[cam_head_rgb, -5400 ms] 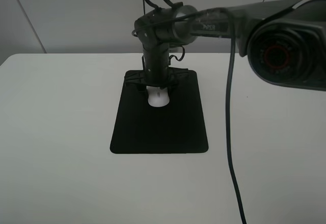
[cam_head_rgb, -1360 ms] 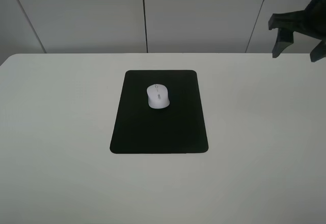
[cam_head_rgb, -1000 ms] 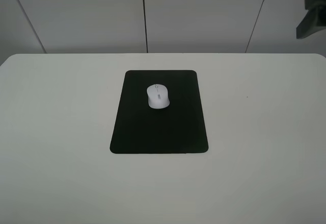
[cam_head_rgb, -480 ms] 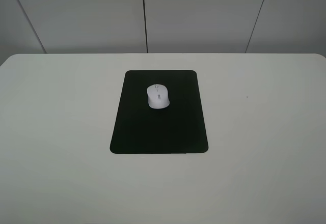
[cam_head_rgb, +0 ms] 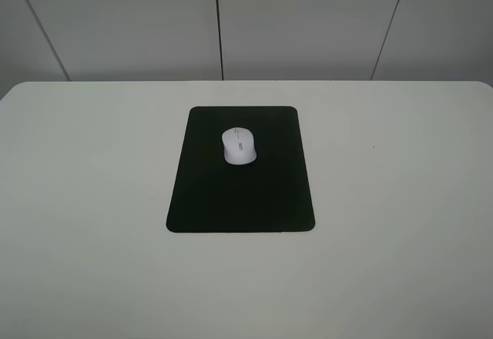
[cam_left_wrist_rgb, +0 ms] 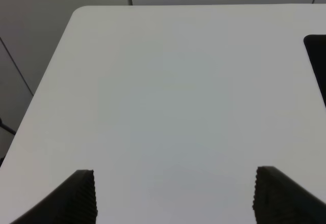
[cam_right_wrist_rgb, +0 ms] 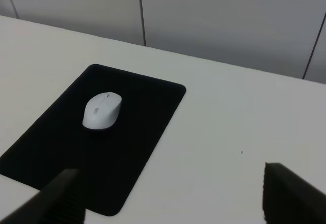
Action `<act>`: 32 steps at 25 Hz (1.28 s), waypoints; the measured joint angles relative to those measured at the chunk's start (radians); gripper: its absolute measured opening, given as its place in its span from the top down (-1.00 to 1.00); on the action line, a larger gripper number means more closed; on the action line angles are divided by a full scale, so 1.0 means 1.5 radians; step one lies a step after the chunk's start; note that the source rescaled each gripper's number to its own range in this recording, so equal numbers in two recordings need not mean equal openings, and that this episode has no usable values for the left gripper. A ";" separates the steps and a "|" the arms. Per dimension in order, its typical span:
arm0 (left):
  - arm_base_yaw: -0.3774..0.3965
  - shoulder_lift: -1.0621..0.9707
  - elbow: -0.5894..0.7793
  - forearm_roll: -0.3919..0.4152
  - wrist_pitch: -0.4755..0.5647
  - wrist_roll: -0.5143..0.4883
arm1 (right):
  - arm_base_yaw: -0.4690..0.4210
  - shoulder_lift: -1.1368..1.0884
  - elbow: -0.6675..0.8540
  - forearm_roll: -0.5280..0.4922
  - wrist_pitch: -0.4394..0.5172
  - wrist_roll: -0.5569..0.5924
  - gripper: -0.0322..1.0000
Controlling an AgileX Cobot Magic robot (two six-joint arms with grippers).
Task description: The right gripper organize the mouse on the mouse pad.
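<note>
**Mouse sits on the pad, both claws standing off**

From the high camera, the mouse [cam_head_rgb: 239, 146] lies on the mouse pad [cam_head_rgb: 240, 192], in the pad's far half and about midway across it, its long axis in line with the pad's long side. To my eye that is where the task wants it. The pad lies flat on the white bench [cam_head_rgb: 400, 223], and no arm shows here.

From the left wrist, the left claw [cam_left_wrist_rgb: 174, 196] is spread wide and empty above bare bench, with only a corner of the pad [cam_left_wrist_rgb: 317, 56] in sight.

From the right wrist, the right claw [cam_right_wrist_rgb: 173, 198] is also wide and holds nothing, well apart from the mouse [cam_right_wrist_rgb: 102, 111], which rests untouched, probably so it stays put.
</note>
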 joint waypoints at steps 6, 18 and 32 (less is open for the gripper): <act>0.000 0.000 0.000 0.000 0.000 0.000 | 0.000 -0.097 0.063 0.044 0.003 -0.029 0.03; 0.000 0.000 0.000 0.000 0.000 0.000 | 0.000 -0.118 0.079 0.069 0.008 -0.076 0.03; 0.000 0.000 0.000 0.000 0.000 0.000 | -0.001 -0.118 0.079 0.069 0.010 -0.078 0.03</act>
